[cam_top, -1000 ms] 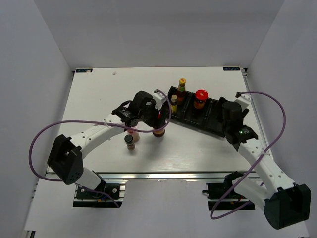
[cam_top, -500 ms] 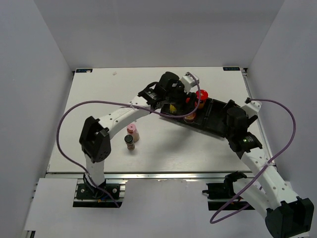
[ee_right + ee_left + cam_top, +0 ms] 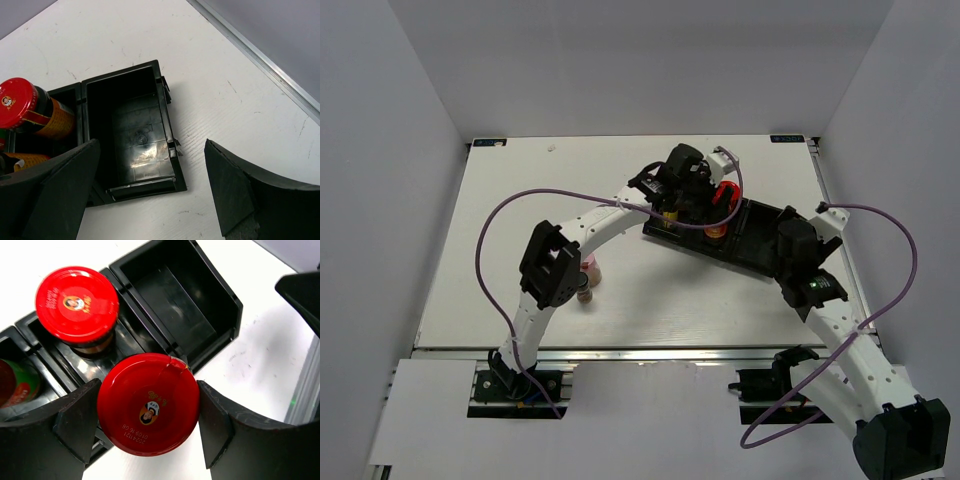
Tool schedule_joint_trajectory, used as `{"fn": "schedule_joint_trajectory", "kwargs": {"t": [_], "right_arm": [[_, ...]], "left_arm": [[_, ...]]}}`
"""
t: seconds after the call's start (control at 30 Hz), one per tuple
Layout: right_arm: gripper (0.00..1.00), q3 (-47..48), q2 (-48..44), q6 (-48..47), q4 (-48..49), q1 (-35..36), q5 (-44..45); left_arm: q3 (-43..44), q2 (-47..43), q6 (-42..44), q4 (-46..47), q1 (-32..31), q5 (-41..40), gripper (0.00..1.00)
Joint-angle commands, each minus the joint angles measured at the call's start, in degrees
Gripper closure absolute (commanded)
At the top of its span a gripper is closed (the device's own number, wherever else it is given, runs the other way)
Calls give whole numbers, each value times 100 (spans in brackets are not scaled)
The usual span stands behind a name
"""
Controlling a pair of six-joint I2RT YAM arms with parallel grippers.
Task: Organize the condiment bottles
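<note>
My left gripper (image 3: 712, 207) (image 3: 148, 423) is shut on a wide red-lidded dark jar (image 3: 148, 404), one finger on each side of its lid. It hangs over the near rim of the long black tray (image 3: 757, 250) (image 3: 226, 300). A second red-lidded jar (image 3: 725, 192) (image 3: 77, 299) (image 3: 20, 100) stands in a tray compartment right beside it. A yellow-capped bottle (image 3: 670, 213) shows in the tray under my left arm. The pink-capped bottle (image 3: 589, 265) stands on the table, half hidden by my left elbow. My right gripper (image 3: 790, 235) (image 3: 150, 195) hovers open above the tray's right end.
The tray's right end compartment (image 3: 140, 130), beside the standing jar (image 3: 175, 295), holds nothing. A green and red bottle top (image 3: 15, 382) sits in the compartment to the left. White walls close in on three sides. A purple cable (image 3: 510, 215) arcs over the table.
My left arm has swung right and away, carrying the red-lidded jar from the table's middle to the tray. My right arm drew back slightly, then held still.
</note>
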Motion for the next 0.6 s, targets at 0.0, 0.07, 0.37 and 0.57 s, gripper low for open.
{"fn": "schedule_joint_trajectory", "kwargs": {"t": [0.0, 0.07, 0.37, 0.57], "right_arm": [[11, -37, -53, 11, 171, -25, 109], [11, -55, -35, 2, 171, -34, 109], [11, -143, -9, -33, 197, -78, 118], [11, -178, -9, -86, 259, -87, 48]], "left_arm": [[413, -304, -78, 680, 12, -55, 75], [404, -252, -105, 777, 21, -82, 75], [229, -23, -184, 1120, 12, -223, 68], [35, 65, -175, 1208, 12, -390, 58]]}}
